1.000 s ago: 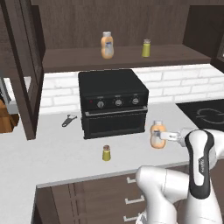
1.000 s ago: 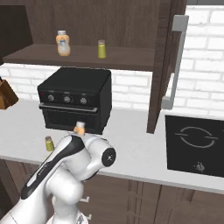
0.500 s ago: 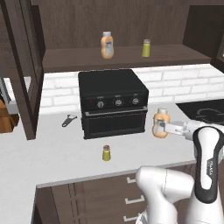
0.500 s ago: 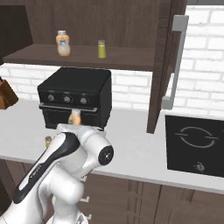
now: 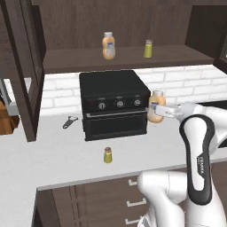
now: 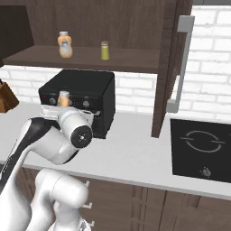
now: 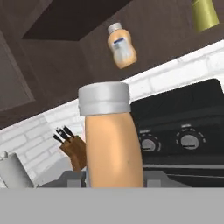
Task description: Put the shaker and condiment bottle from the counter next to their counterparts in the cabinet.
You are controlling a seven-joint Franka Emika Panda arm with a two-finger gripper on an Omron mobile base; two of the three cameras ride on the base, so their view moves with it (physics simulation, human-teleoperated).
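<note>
Lifted higher than a second ago, the condiment bottle (image 5: 156,106) hangs beside the toaster oven (image 5: 114,103), clamped in the gripper (image 5: 154,110). Its twin's (image 7: 121,45) blue-marked label is unreadable.

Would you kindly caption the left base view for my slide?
Gripper holds the condiment bottle aloft beside the toaster oven; the shaker waits on the counter.

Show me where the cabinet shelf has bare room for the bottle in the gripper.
The shelf is bare left of the twin bottle and right of the shaker. The gap between those two is narrower. The gripper holds the condiment bottle.
</note>
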